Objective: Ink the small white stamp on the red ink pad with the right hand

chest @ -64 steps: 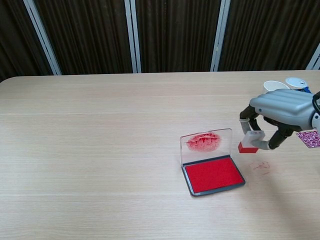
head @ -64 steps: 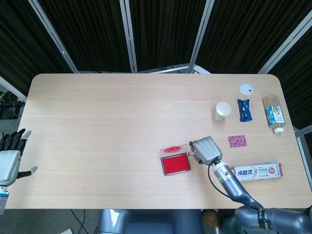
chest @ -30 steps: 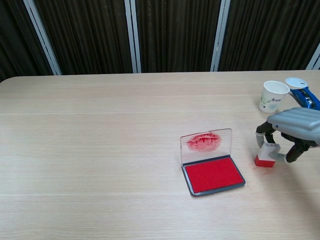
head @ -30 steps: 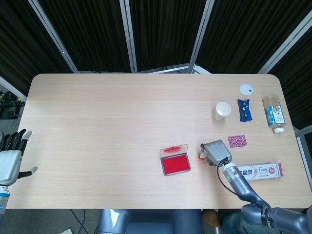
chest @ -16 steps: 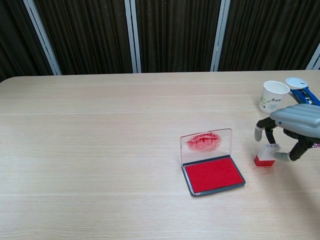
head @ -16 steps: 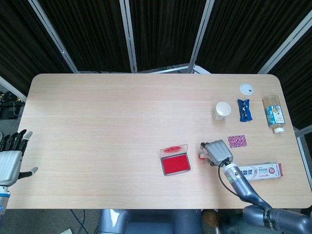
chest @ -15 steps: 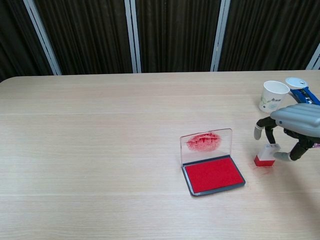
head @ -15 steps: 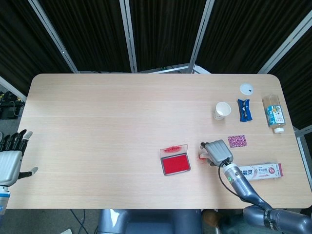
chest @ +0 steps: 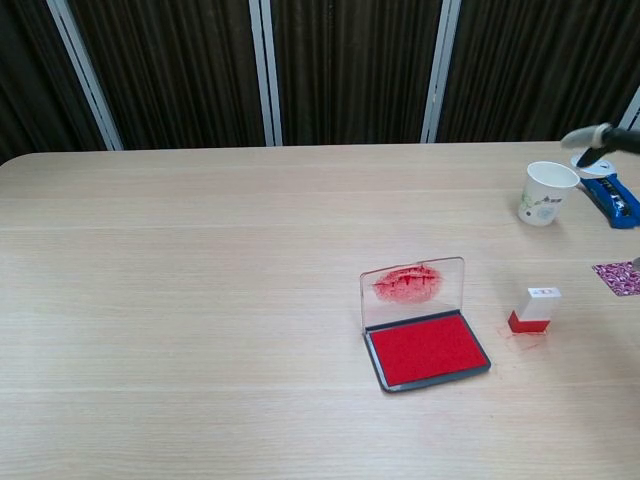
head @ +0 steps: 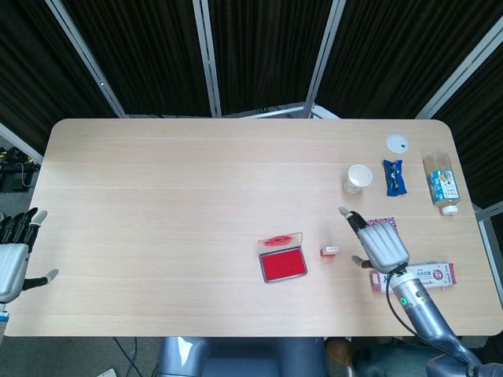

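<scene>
- The stamp (chest: 532,308) stands upright on the tabletop (chest: 200,300) in the lower right of the chest view, just beside the right edge of the ink pad (chest: 427,350) and apart from it; its red base is down and a faint red smudge shows on the wood around it.
- The ink pad lies open right of centre, its clear lid (chest: 412,291) propped up at the back and smeared red.
- It looks a small, stiff, light block, easy to tip over; I would take it by the white upper body from two opposite sides, keeping clear of the inked red base.
- The right hand (head: 381,243) is free of the stamp, to its right in the head view, fingers (head: 349,217) spread and holding nothing; in the chest view only a fingertip shows at the upper right edge, above the cup (chest: 545,192).
- The left hand (head: 14,255) waits off the tabletop at the lower left of the head view, fingers apart and empty.
- Judging by the red base and the smudge, the stamp may already carry ink.
</scene>
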Motion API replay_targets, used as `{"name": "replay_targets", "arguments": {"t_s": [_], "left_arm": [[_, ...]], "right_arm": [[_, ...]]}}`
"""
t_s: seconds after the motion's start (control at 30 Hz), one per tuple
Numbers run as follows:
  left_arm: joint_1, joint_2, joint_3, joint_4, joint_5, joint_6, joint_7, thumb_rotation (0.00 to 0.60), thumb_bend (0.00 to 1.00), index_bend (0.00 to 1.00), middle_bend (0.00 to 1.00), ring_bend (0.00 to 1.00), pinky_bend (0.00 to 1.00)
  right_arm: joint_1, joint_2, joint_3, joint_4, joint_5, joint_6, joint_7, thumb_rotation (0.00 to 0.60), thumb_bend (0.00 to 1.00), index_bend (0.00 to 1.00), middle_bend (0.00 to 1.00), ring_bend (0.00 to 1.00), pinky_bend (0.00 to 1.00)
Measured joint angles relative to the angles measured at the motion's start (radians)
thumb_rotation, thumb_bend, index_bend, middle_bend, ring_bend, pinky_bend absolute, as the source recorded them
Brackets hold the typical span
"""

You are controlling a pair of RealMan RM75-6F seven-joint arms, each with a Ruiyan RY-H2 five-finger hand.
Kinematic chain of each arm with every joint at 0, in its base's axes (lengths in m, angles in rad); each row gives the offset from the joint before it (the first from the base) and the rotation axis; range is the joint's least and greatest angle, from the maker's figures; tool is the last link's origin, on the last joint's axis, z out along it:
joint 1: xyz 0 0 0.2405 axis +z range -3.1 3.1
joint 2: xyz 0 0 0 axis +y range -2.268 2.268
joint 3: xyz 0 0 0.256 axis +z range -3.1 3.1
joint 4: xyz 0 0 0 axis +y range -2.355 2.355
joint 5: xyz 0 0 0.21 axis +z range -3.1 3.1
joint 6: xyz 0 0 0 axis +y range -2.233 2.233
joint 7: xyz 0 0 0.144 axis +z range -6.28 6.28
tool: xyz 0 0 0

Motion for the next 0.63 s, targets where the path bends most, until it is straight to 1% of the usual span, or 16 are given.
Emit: {"name": "replay_targets", "arguments": {"t_s": [0.07, 0.1, 0.13, 0.17, 0.23, 0.3, 0.33, 0.37, 0.47, 0.63], "left_arm": [[0.003, 0.008, 0.004, -0.002, 0.013, 0.003, -0.016, 0.600, 0.00, 0.00, 0.00, 0.00, 0.00], [0.005, 0.011, 0.005, -0.002, 0.019, 0.005, -0.022, 0.600, 0.00, 0.00, 0.00, 0.00, 0.00], [0.006, 0.014, 0.007, -0.003, 0.024, 0.006, -0.028, 0.600, 0.00, 0.00, 0.00, 0.00, 0.00], [0.008, 0.017, 0.009, -0.004, 0.030, 0.008, -0.034, 0.600, 0.00, 0.00, 0.00, 0.00, 0.00], [0.012, 0.022, 0.011, -0.005, 0.036, 0.015, -0.043, 0.600, 0.00, 0.00, 0.00, 0.00, 0.00], [0.019, 0.028, 0.014, -0.006, 0.047, 0.026, -0.055, 0.600, 0.00, 0.00, 0.00, 0.00, 0.00], [0.022, 0.030, 0.016, -0.006, 0.053, 0.031, -0.059, 0.600, 0.00, 0.00, 0.00, 0.00, 0.00], [0.025, 0.032, 0.017, -0.005, 0.061, 0.039, -0.062, 0.600, 0.00, 0.00, 0.00, 0.00, 0.00], [0.034, 0.030, 0.021, 0.001, 0.086, 0.059, -0.066, 0.600, 0.00, 0.00, 0.00, 0.00, 0.00], [0.048, 0.022, 0.029, 0.013, 0.130, 0.096, -0.075, 0.600, 0.00, 0.00, 0.00, 0.00, 0.00]], "right_arm": [[-0.036, 0.032, -0.013, -0.004, -0.054, 0.074, 0.038, 0.600, 0.00, 0.00, 0.05, 0.60, 0.72], [-0.053, 0.044, -0.019, -0.005, -0.074, 0.106, 0.056, 0.600, 0.00, 0.00, 0.04, 0.54, 0.66], [-0.070, 0.055, -0.024, -0.005, -0.092, 0.137, 0.075, 0.600, 0.00, 0.00, 0.02, 0.44, 0.54], [-0.094, 0.068, -0.030, -0.005, -0.112, 0.177, 0.101, 0.600, 0.00, 0.00, 0.01, 0.37, 0.46], [-0.130, 0.085, -0.039, -0.005, -0.134, 0.230, 0.143, 0.600, 0.00, 0.00, 0.00, 0.15, 0.21], [-0.164, 0.099, -0.047, -0.005, -0.148, 0.274, 0.190, 0.600, 0.00, 0.00, 0.00, 0.02, 0.06], [-0.175, 0.101, -0.049, -0.007, -0.150, 0.286, 0.209, 0.600, 0.00, 0.00, 0.00, 0.00, 0.02], [-0.189, 0.104, -0.051, -0.008, -0.150, 0.297, 0.235, 0.600, 0.00, 0.00, 0.00, 0.00, 0.00], [-0.225, 0.109, -0.056, -0.013, -0.134, 0.309, 0.276, 0.600, 0.00, 0.00, 0.00, 0.00, 0.00], [-0.251, 0.121, -0.058, -0.034, -0.095, 0.300, 0.278, 0.600, 0.00, 0.00, 0.00, 0.00, 0.00]]}}
